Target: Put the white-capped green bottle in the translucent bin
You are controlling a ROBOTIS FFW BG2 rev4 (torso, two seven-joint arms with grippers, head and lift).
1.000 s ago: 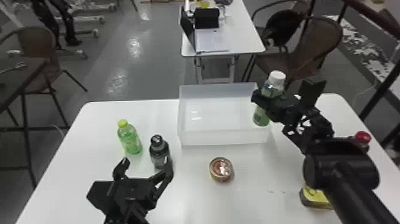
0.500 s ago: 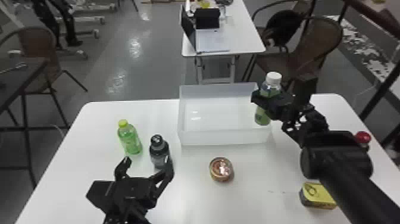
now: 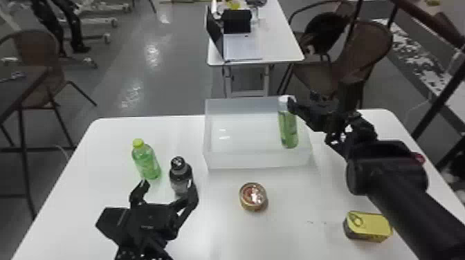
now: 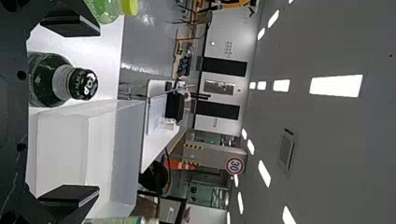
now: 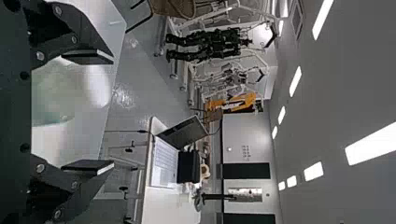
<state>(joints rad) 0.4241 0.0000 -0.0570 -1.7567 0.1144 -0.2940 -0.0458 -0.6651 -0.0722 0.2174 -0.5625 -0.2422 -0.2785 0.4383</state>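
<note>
Right gripper (image 5: pixel 89 111) is hanging spread by white-capped green bottle (image 3: pixel 288 128) in translucent bin (image 3: pixel 257 159); finger clipping cap on retreat could be toppling it. Left gripper (image 3: pixel 168 185) is idling, spread.

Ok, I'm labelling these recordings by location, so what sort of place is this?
Probably an indoor robotics lab or workshop: there is a black humanoid machine in the background, an open laptop on another table, and an orange traffic cone farther off.
</note>
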